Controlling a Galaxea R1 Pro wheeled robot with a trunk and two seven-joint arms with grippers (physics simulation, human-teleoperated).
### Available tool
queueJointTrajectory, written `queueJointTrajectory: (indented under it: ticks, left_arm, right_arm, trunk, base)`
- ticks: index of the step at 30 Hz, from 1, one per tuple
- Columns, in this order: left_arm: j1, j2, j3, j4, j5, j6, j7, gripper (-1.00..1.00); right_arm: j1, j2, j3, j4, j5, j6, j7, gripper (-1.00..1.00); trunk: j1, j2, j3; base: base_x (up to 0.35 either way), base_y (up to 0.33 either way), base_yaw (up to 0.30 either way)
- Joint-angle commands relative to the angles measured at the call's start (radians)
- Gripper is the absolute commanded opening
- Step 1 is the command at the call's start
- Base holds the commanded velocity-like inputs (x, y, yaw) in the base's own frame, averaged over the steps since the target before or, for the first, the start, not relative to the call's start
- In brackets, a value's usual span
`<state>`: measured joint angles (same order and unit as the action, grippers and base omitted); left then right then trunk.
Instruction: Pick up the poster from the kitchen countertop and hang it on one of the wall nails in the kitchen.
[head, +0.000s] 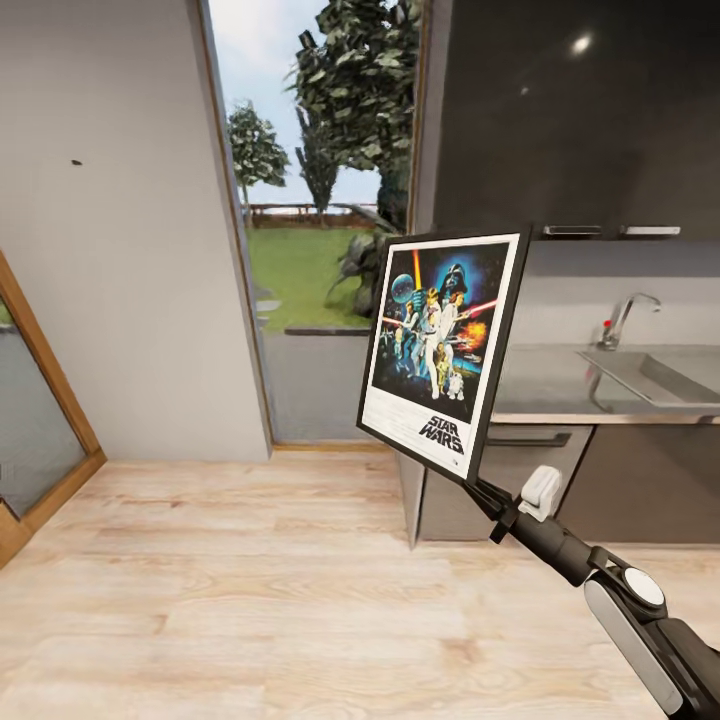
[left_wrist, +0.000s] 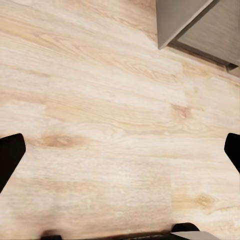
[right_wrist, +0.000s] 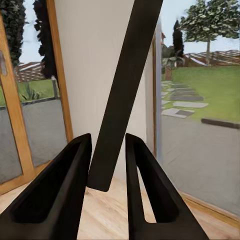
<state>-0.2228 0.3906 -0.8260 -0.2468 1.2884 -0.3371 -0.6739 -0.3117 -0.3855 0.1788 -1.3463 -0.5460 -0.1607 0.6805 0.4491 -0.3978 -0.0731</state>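
Right claw (head: 478, 487) clamped on the lower corner of the poster (head: 442, 345), arm reaching up from 5 o'clock in the head view. Poster lifted clear of the tabletop (head: 560, 385), tilted with its top leaning toward 1 o'clock, printed face toward the camera, "STAR WARS" logo near the bottom edge. Seen edge-on from the right wrist as a dark bar (right_wrist: 122, 95) running up between the two black fingers (right_wrist: 65, 185), pressed close on both sides.

Grey tabletop behind and at 3 o'clock of the poster, over dark cabinet fronts (head: 520, 480), carrying a sink (head: 665, 375) and a curved faucet (head: 625, 315). Dark upper cabinet (head: 580, 110) above. Tall window (head: 320, 200) at 12 o'clock showing trees and lawn. Plain grey wall (head: 120, 230) at 10 o'clock with a small dark mark, possibly a nail (head: 77, 162), high up; too small to be sure. Wood-framed glass door (head: 40, 400) at 9 o'clock.

Left claw (left_wrist: 120, 155) spread wide, holding nothing, black fingertips (left_wrist: 10, 155) at opposite edges of the left wrist view, pointed down at the light wood floor (left_wrist: 100, 110), cabinet corner (left_wrist: 200, 25) nearby.
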Motion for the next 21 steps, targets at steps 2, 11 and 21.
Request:
queueJointTrajectory:
  ticks: [2,11,21]
  left_arm:
    - [-0.001,0.001,-0.008,0.000,0.008,-0.005,-0.001,1.00]
    - [-0.001,0.001,-0.008,0.000,0.008,-0.005,-0.001,1.00]
    - [-0.001,0.001,-0.008,0.000,0.008,-0.005,-0.001,1.00]
  right_arm:
    - [-0.001,-0.001,0.002,0.001,-0.008,-0.002,0.003,-1.00]
    - [-0.001,-0.001,0.002,0.002,-0.008,-0.002,0.004,-1.00]
    - [-0.001,-0.002,0.019,-0.002,-0.008,0.001,0.008,-1.00]
  trunk:
    - [0.001,-0.002,-0.002]
    - [0.001,-0.002,-0.002]
    - [0.001,-0.002,-0.002]
  base:
    - [0.140,0.273,0.002]
    - [0.140,0.273,0.000]
    - [0.139,0.276,0.000]
